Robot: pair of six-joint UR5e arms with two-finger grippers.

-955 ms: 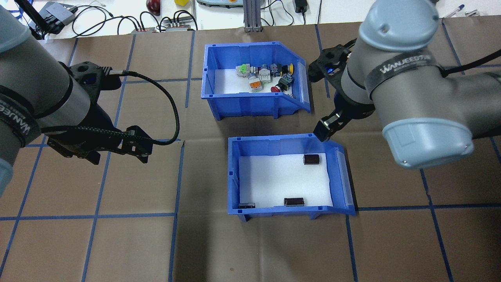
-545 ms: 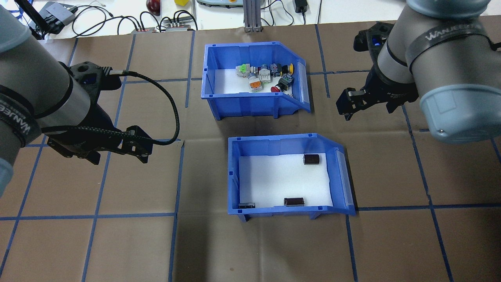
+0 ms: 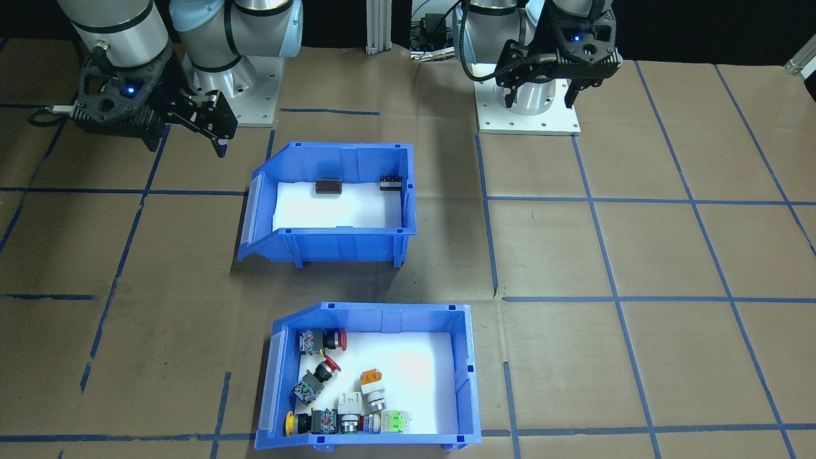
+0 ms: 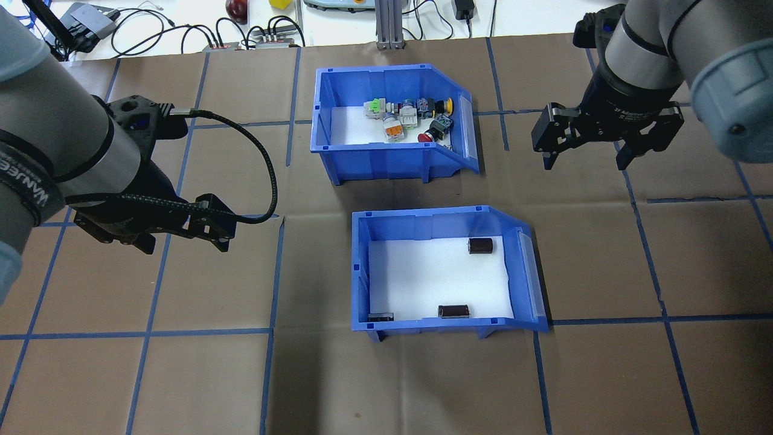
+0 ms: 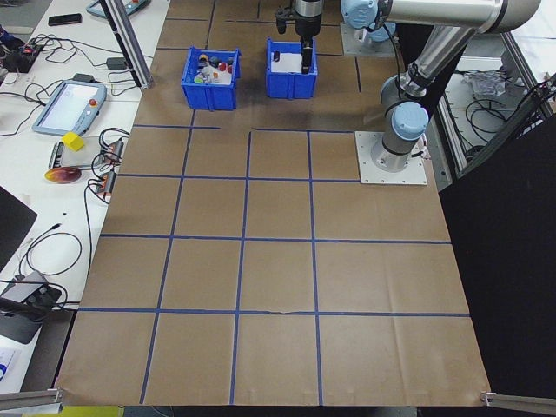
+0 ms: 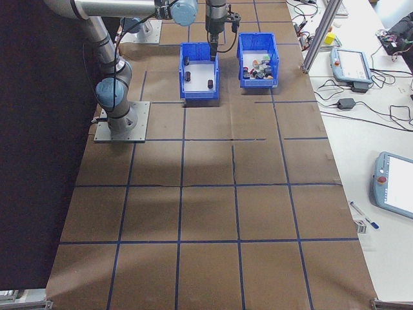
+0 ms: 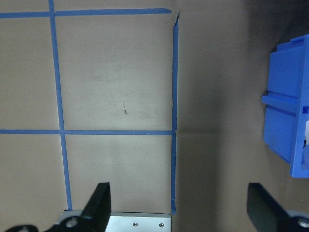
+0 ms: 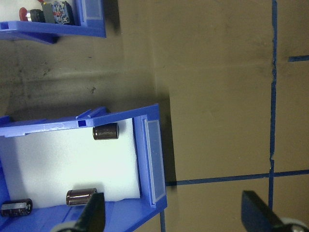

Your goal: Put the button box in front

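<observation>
The right gripper (image 4: pixel 590 158) hangs above bare table with its two fingers spread wide and nothing between them. The left gripper (image 4: pixel 184 238) also hangs over bare table, fingers spread and empty, as the left wrist view confirms.

The button box (image 4: pixel 392 121) stands on the table (image 4: pixel 181 374) well apart from both grippers. Seen from overhead, it lies beside the right gripper toward the table's middle, its sloped open end turned toward that gripper. From the left gripper it lies farther from the robot and across toward the middle. It is a blue bin with a white liner. The push-buttons (image 4: pixel 410 118) are clustered at the end nearest the right gripper and along the wall away from the robot; red, yellow, orange and green parts show among them.

The second bin (image 4: pixel 447 272), the same blue with a white liner, sits closer to the robot than the button box, with a strip of table between the two. It lies below and inward of the right gripper, and its open end also faces that gripper's side. It holds three dark cylinders (image 4: pixel 453 311), lying well apart from each other.

In the right wrist view, the second bin fills the lower left, and a corner of the button box shows at the upper left.
</observation>
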